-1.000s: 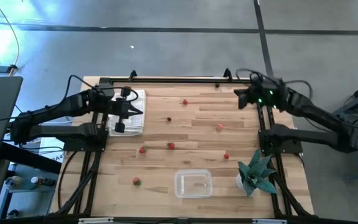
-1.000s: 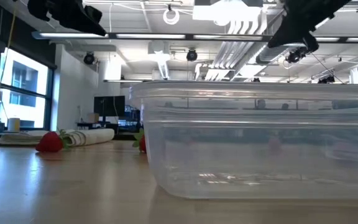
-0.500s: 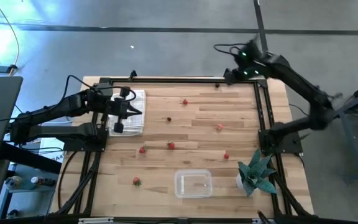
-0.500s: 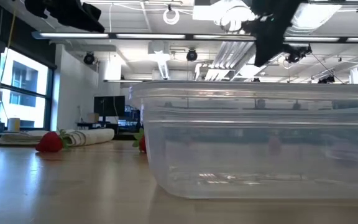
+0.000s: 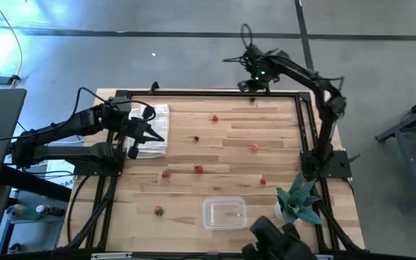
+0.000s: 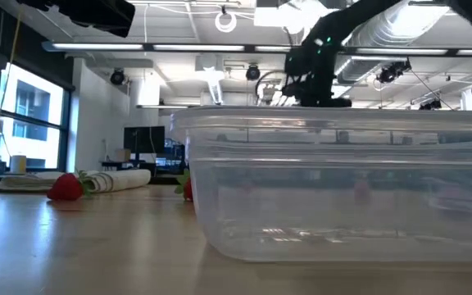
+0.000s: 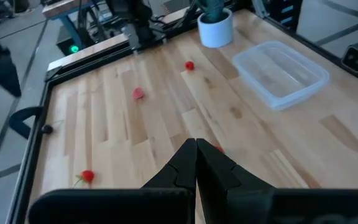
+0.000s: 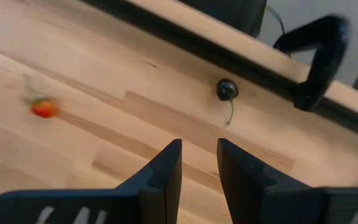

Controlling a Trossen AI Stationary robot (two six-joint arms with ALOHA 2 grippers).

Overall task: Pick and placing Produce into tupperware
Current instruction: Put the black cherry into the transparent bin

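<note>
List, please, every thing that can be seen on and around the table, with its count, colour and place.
table: one, light wood, under everything.
red produce: six, red, scattered over the table, none in the container.
dark produce: two, dark; one with a stem at the far edge, another nearer the middle.
tupperware: one, clear, empty, by the near edge.
cloth: one, white, far left part of the table.
potted plant: one, teal-green in a white pot, near right corner.
dark shape: one, black, at the near edge; cannot tell what it is.
left gripper: one, dark, shut, over the cloth.
right gripper: one, dark, open, over the far edge by the stemmed dark piece.
</note>
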